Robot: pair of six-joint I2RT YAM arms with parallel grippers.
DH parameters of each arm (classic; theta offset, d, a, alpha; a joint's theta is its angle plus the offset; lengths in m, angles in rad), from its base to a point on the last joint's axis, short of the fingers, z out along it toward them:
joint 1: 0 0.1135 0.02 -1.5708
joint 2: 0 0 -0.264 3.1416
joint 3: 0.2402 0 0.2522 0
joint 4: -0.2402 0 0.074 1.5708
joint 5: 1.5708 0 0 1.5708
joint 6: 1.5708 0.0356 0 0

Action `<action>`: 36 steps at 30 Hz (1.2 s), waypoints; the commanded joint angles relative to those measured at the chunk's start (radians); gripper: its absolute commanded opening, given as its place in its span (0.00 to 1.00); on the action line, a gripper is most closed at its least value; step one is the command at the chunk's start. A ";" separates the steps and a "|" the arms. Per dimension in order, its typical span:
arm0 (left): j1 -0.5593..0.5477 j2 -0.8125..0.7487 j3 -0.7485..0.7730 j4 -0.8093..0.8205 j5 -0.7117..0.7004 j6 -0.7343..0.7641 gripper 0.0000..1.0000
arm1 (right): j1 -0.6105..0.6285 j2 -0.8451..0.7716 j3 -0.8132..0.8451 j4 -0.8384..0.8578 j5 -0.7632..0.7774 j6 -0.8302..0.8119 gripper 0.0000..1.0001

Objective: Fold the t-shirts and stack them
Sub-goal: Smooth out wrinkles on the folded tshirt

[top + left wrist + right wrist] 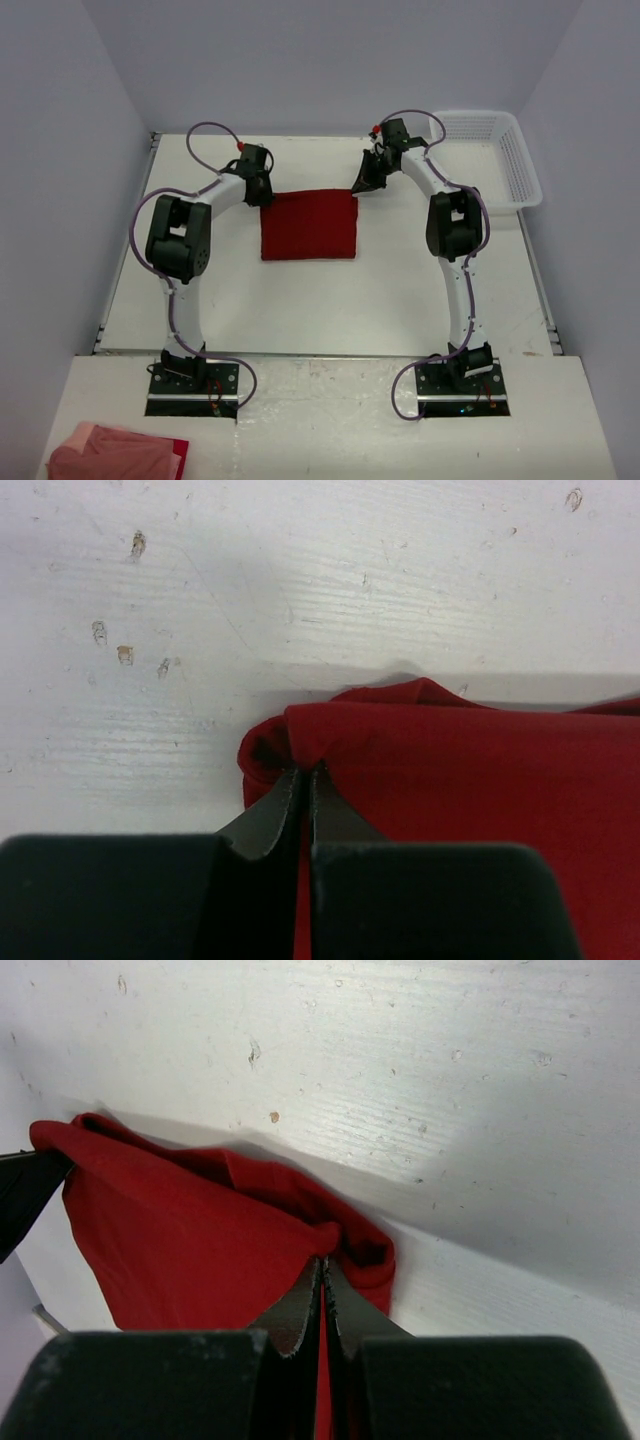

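Observation:
A deep red t-shirt (309,224) lies folded into a rectangle at the middle of the white table. My left gripper (263,190) is shut on its far left corner; the left wrist view shows the jaws pinching the bunched red cloth (450,770). My right gripper (366,181) is shut on the far right corner; the right wrist view shows the cloth (190,1240) pinched and slightly lifted there. A second, pink and red cloth pile (115,452) lies at the near left, beside the left arm's base.
A white plastic mesh basket (497,160) stands at the far right of the table. Grey walls close in the table on the left, far and right sides. Both arm bases are at the near edge.

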 commanded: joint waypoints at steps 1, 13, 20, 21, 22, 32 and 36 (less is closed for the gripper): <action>0.026 -0.055 -0.015 -0.006 -0.075 0.001 0.00 | -0.025 -0.001 0.028 -0.005 0.026 -0.002 0.00; -0.035 -0.256 -0.099 0.079 -0.309 0.007 0.54 | -0.028 -0.082 0.009 0.012 0.117 -0.097 0.47; -0.123 -0.303 -0.018 -0.080 -0.433 0.003 0.56 | -0.025 -0.324 -0.246 0.069 0.066 -0.084 0.47; -0.121 -0.313 -0.038 -0.075 -0.384 -0.011 0.51 | -0.027 -0.353 -0.344 0.121 0.037 -0.076 0.41; -0.121 -0.335 -0.064 -0.012 -0.247 -0.007 0.40 | -0.025 -0.381 -0.386 0.146 0.008 -0.058 0.06; -0.089 -0.327 -0.412 0.510 0.577 -0.157 0.00 | 0.024 -0.576 -0.768 0.432 -0.435 0.075 0.00; -0.068 -0.273 -0.431 0.614 0.681 -0.197 0.00 | 0.041 -0.486 -0.749 0.488 -0.557 0.137 0.00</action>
